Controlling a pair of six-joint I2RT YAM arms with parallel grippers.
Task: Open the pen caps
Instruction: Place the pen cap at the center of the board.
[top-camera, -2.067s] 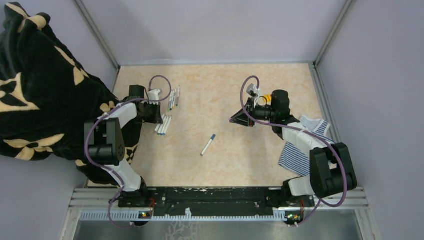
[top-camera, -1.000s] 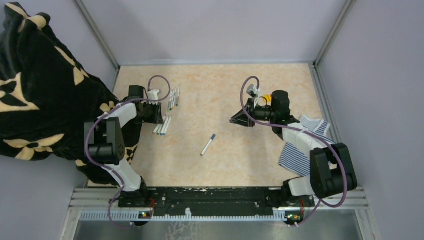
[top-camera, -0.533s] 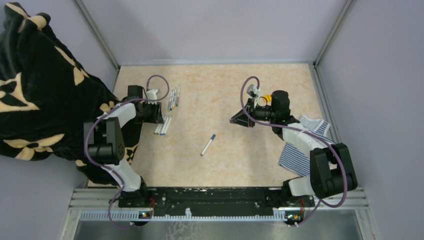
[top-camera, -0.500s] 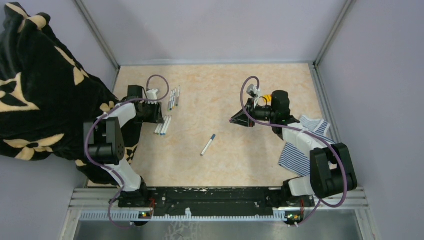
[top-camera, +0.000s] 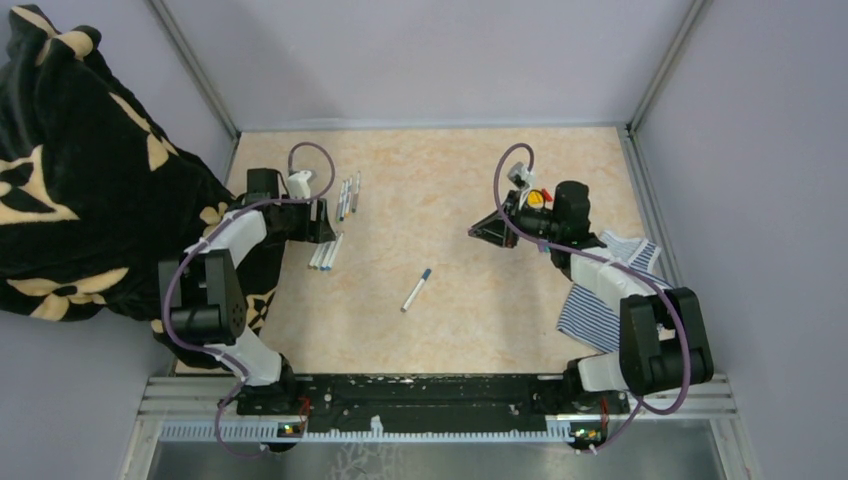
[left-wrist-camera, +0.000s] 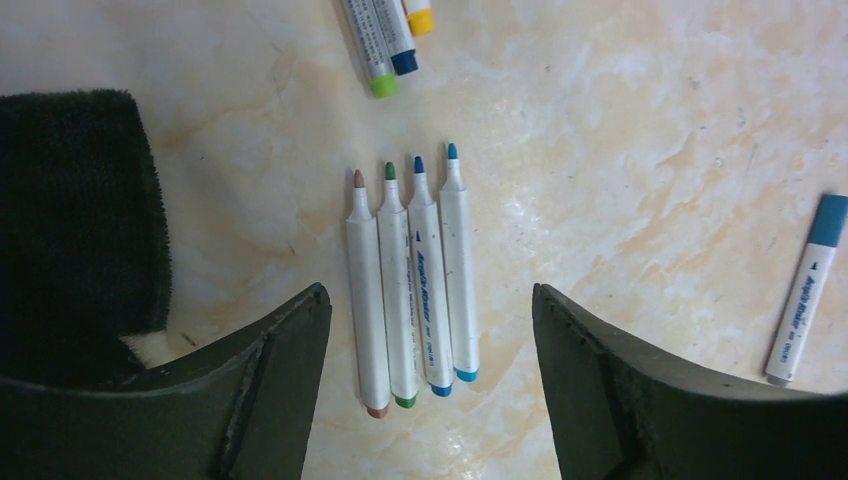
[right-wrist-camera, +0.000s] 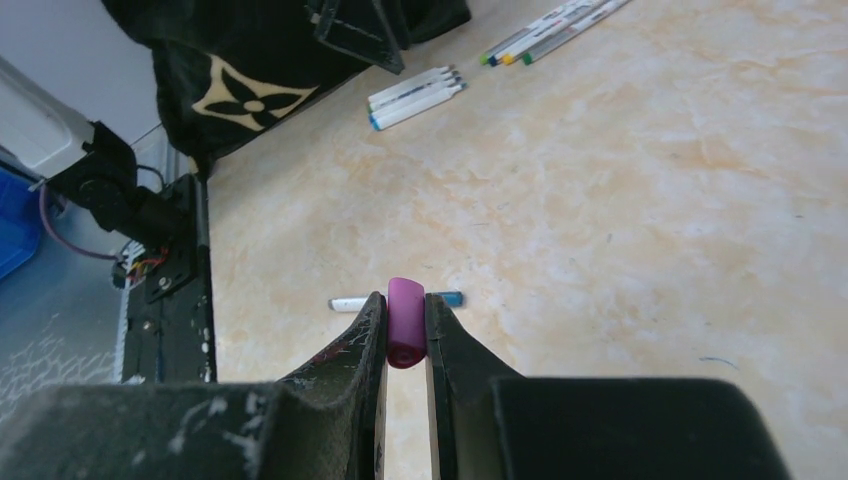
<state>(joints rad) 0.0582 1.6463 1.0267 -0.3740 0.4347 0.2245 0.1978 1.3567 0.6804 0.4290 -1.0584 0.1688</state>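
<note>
One purple cap (right-wrist-camera: 405, 335) pinched in right claw (right-wrist-camera: 405, 303).

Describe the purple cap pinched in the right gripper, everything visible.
The purple cap is a short, smooth plastic cylinder, magenta-purple, with a rounded top. It stands roughly upright, pinched at its sides by the right gripper, whose two dark fingers press on it; its top pokes just above their tips. No pen barrel shows attached. It hangs above the marbled table, touching only the fingers.

Bare tabletop (top-camera: 470, 300) around lone pen (top-camera: 417, 289); dark blanket (top-camera: 80, 180) along left edge.
</note>
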